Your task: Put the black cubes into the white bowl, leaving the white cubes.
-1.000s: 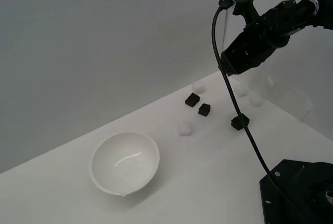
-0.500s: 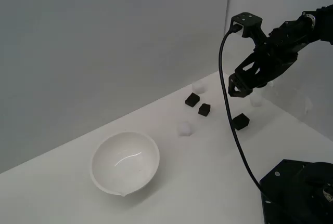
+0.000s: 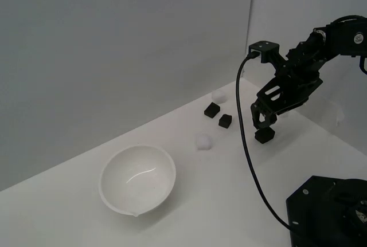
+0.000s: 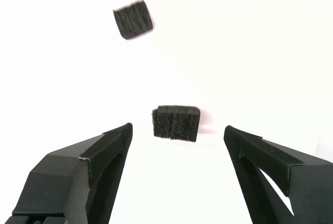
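Observation:
Three black cubes lie on the white surface: two close together (image 3: 211, 109) (image 3: 225, 121) and one nearer the arm (image 3: 264, 136). My gripper (image 3: 265, 125) hangs just above that nearest cube. In the wrist view the gripper (image 4: 177, 140) is open and empty, and the cube (image 4: 176, 123) lies just ahead of the gap between the two fingers (image 4: 106, 148); a second black cube (image 4: 133, 20) lies beyond it. The white bowl (image 3: 138, 179) stands empty toward the exterior view's left. One white ball (image 3: 203, 141) lies between bowl and black cubes; another (image 3: 218, 95) sits by the back wall.
The arm's black base (image 3: 330, 212) fills the exterior view's lower right corner, and a black cable (image 3: 245, 144) loops down from the wrist to it. A grey wall runs close behind the surface.
The arm has swung down and toward the near black cube; the gripper has come from high above the surface to just over that cube. The cubes and bowl have not moved.

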Motion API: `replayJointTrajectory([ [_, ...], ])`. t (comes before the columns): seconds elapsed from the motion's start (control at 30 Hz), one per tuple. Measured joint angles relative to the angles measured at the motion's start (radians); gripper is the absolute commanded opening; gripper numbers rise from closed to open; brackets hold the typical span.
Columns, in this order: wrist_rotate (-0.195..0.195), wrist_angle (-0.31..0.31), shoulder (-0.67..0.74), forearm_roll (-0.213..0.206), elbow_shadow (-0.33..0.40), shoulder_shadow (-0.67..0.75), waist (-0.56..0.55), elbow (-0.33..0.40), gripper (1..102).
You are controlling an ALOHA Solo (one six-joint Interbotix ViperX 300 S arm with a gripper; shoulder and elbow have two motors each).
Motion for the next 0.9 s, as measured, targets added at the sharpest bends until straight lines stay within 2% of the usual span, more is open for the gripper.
replayJointTrajectory([
  [0.57, 0.0, -0.032, -0.169, -0.003, 0.0, -0.169, 0.002, 0.0, 100],
  [0.63, -0.002, -0.034, -0.184, -0.014, 0.0, -0.181, 0.002, 0.0, 96],
  [0.67, -0.002, -0.034, -0.19, -0.017, 0.0, -0.189, 0.002, 0.0, 90],
  [0.7, -0.002, -0.035, -0.198, -0.018, 0.0, -0.196, 0.002, 0.0, 78],
  [0.73, -0.002, -0.034, -0.202, -0.018, 0.0, -0.201, 0.002, 0.002, 60],
  [0.8, -0.002, -0.035, -0.202, -0.02, 0.0, -0.201, 0.002, 0.0, 19],
  [0.83, -0.002, -0.034, -0.199, -0.02, 0.0, -0.199, 0.002, 0.0, 2],
  [0.9, -0.002, -0.034, -0.192, -0.02, 0.0, -0.19, 0.002, 0.0, 3],
])
